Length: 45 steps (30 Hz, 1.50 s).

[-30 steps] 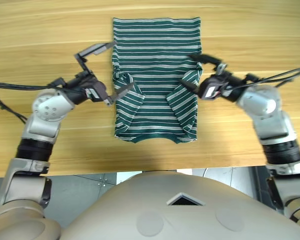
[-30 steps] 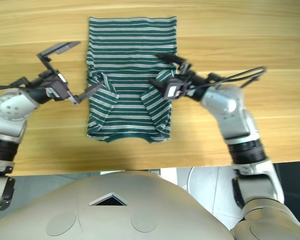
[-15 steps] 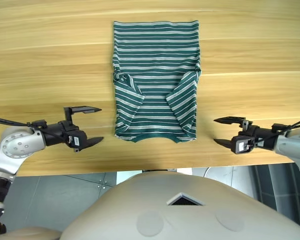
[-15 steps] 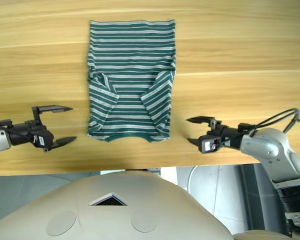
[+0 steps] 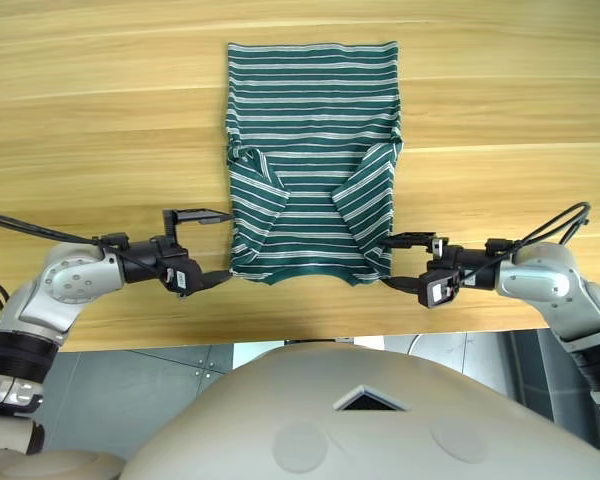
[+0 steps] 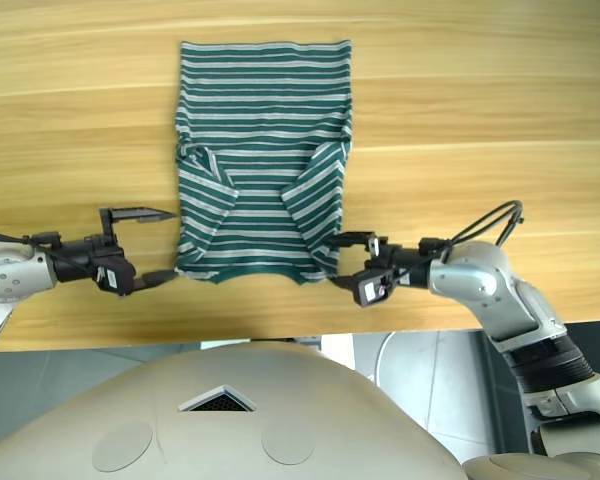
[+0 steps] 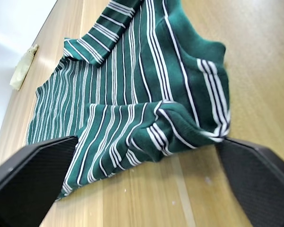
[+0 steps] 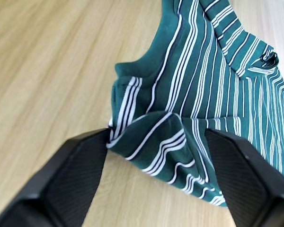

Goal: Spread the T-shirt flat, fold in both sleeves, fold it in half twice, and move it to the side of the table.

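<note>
The head views are showing the whole T-shirt lying mid-table, a green, white-striped rectangle with both sleeves folded in. The wrist views are adding its rumpled, layered near corners: the left gripper is straddling the near-left one and the right gripper the near-right, jaws wide apart.

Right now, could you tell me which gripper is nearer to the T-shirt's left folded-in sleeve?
Left. The left gripper straddles the near left corner of the T-shirt, just short of that sleeve; the right gripper straddles the near right corner, across the shirt.
</note>
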### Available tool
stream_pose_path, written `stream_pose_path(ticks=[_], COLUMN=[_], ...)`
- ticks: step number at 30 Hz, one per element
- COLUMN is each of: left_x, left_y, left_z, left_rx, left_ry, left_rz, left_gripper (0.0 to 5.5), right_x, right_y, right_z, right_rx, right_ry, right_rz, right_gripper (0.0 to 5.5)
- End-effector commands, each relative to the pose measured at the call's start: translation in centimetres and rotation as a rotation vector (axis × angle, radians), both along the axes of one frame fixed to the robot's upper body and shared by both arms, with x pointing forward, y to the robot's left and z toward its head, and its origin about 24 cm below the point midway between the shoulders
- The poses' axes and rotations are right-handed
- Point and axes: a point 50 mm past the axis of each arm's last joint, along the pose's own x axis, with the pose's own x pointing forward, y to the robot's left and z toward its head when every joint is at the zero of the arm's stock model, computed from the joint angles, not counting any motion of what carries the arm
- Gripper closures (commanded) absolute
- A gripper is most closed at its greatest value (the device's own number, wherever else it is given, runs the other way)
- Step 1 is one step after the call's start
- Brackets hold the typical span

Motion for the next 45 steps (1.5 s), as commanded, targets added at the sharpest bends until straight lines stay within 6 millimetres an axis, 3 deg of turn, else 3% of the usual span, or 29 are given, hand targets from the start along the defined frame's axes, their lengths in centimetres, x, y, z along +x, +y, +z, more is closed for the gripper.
stream_pose_path(ticks=[1, 4, 18, 32, 37, 45], left_x=[-1.7, -1.8, -1.9, -2.1, -2.0, -1.3], left_y=[0.1, 0.0, -0.1, -0.4, -0.6, -0.6], left_z=[-2.5, -2.6, -3.2, -3.1, -2.3, 2.1], left_rx=[0.105, 0.111, 0.129, 0.100, 0.061, -0.073], left_ry=[0.140, 0.152, 0.174, 0.187, 0.181, 0.066], left_rz=[-0.059, -0.074, -0.119, -0.148, -0.170, -0.162], left_gripper=[0.10, 0.42, 2.95, 5.42, 5.50, 5.50], right_x=[-0.9, -0.8, -0.8, -0.8, -0.8, -1.1], right_y=[-0.5, -0.4, -0.6, -0.6, -0.8, -1.8], right_z=[-2.1, -2.2, -2.0, -1.9, -1.3, 3.2], right_rx=[-0.114, -0.116, -0.119, -0.116, -0.110, 0.010], right_ry=[0.079, 0.075, 0.064, 0.056, 0.049, -0.013], right_rz=[0.008, 0.009, 0.003, 0.000, 0.006, -0.004], right_gripper=[2.34, 2.87, 5.46, 5.47, 5.47, 5.47])
